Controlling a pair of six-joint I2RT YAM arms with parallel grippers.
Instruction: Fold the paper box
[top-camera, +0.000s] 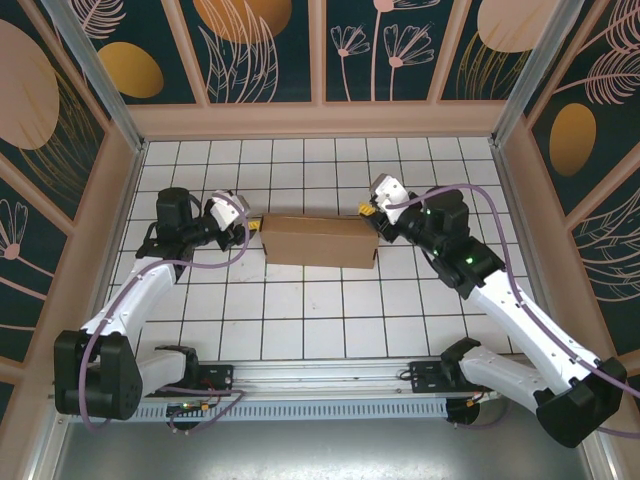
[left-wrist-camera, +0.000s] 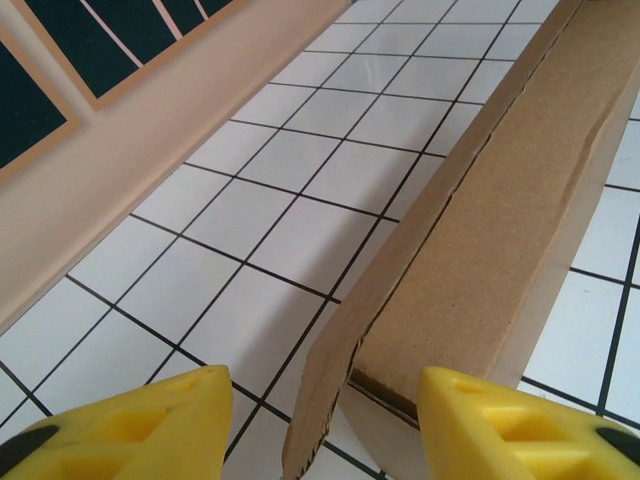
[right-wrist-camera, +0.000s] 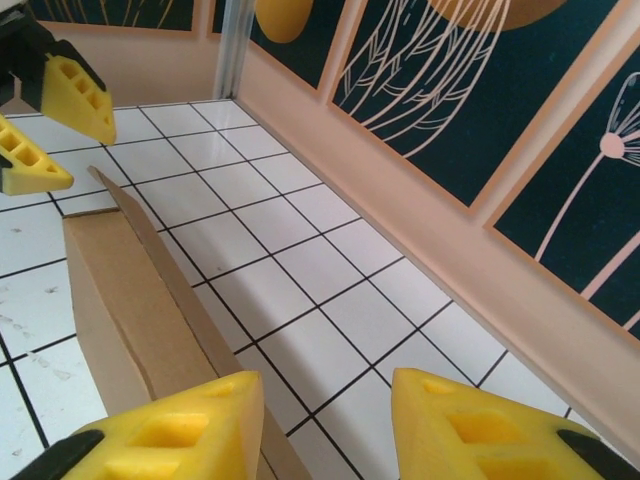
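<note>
The left gripper (left-wrist-camera: 322, 392) has its two chunky yellow fingers (left-wrist-camera: 130, 425) about halfway apart. It is not squeezing anything. Right between the fingers is one end of the long brown cardboard box (left-wrist-camera: 500, 220). A thin cardboard flap (left-wrist-camera: 318, 400) stands up along the box's edge and pokes into the gap. There is bare floor showing between the flap and the finger on one side.

The right gripper (right-wrist-camera: 322, 385) is at the other end of the box. Its yellow fingers are also partly apart and hold nothing. The same thin flap runs just beside one finger, so close it may be touching. I cannot tell for sure.

Going outward, the box lies across the white tiled table (top-camera: 300, 330), straight between the two grippers. It looks mostly folded, but the flap is not tucked in yet.

What could go wrong, I think:
- The flap is thin. If a gripper shuts on it crookedly, it could bend or get a bad crease.
- The tiles look smooth. If one gripper pushes harder than the other, the box could slide or turn away.
- If both push inward together, the hollow box could buckle in the middle.
</note>
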